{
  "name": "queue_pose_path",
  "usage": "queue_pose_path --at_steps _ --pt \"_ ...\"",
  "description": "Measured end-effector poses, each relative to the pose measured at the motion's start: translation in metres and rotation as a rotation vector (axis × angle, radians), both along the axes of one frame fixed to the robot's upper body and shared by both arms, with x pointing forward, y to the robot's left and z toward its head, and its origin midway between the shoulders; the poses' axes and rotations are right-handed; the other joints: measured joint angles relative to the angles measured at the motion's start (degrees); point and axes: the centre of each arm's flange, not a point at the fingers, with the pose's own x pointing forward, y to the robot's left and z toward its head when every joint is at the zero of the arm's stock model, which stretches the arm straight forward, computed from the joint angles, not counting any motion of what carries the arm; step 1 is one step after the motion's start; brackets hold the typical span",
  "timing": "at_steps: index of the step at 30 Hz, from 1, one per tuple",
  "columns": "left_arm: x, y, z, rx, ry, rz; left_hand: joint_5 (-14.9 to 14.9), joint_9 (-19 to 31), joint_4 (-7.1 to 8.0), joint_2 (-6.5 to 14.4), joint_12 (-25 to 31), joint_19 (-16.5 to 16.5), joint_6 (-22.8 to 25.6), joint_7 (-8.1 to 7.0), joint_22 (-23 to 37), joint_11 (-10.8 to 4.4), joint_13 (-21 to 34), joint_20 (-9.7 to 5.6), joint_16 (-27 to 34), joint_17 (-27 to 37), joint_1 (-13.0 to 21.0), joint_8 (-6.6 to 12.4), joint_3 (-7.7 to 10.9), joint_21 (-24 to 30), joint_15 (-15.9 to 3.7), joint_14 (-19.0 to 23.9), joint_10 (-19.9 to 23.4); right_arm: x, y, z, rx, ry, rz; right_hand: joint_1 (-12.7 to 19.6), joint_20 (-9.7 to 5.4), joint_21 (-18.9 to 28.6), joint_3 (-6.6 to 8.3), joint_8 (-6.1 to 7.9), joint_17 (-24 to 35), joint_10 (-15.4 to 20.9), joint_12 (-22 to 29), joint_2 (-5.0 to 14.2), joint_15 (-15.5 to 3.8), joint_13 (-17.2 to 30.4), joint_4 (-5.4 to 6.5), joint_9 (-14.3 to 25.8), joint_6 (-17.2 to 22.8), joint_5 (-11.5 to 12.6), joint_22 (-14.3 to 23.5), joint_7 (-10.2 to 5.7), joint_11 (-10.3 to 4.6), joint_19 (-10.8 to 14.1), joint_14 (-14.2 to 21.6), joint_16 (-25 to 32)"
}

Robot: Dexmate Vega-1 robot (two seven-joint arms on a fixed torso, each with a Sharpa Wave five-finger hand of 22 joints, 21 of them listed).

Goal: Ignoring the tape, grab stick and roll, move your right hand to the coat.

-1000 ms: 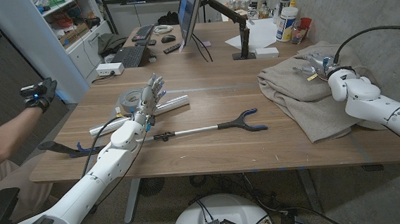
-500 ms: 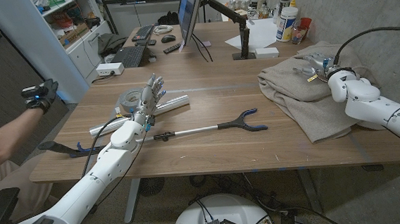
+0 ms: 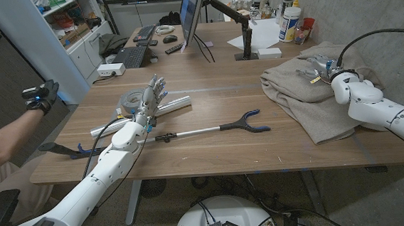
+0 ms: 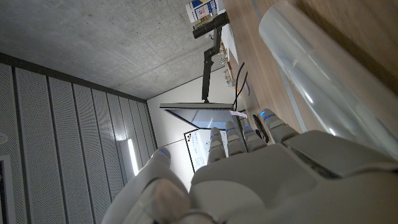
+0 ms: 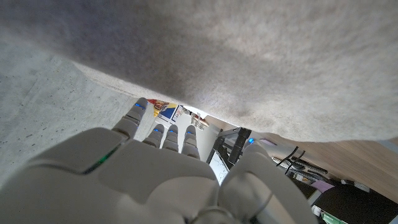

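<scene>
- While I watch from the head view, my left hand (image 3: 154, 95) stands with fingers apart and straight, holding nothing, just over the clear roll (image 3: 170, 103); the grey tape (image 3: 130, 101) lies just beside that hand on its outer side.
- Near the same hand, on its near side, lies the stick (image 3: 210, 129), a long grabber with a forked blue tip pointing toward my right arm; the hand is apart from it.
- My right hand (image 3: 320, 67) sits over the beige coat (image 3: 308, 95); its fingers show straight and apart in the right wrist view, gripping nothing, with the cloth close above them.
- Beyond my left hand stand a monitor (image 3: 192, 14), keyboard (image 3: 131, 57) and white box (image 3: 110, 69); beyond my right hand, bottles (image 3: 290, 21).
- A person's gloved hand (image 3: 38, 94) hangs off the counter (image 3: 212, 155) edge, well apart from my left hand.
- Bare wood lies open between my two hands, and the coat reaches the counter's edge by the wall.
- Since a second ago nothing has shifted on the counter; my right hand has barely moved over the coat.
</scene>
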Motion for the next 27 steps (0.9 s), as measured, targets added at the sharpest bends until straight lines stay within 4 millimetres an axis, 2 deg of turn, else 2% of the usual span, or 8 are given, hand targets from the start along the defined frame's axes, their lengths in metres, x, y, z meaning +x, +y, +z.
queue_pose_path --at_steps 27 --pt "0.0008 -0.0009 0.0008 0.004 0.003 -0.003 0.00 0.00 -0.17 0.00 0.00 0.00 0.00 0.00 0.00 0.00 0.01 0.00 0.00 0.00 0.00 0.00 -0.17 0.00 0.00 0.00 0.00 0.0044 0.0000 -0.0035 0.010 0.017 -0.005 -0.75 0.23 0.01 -0.18 0.00 0.00 -0.07 0.00 0.76 0.00 0.00 0.18 0.01 0.03 0.00 0.00 0.02 0.07 -0.22 0.01 0.02"
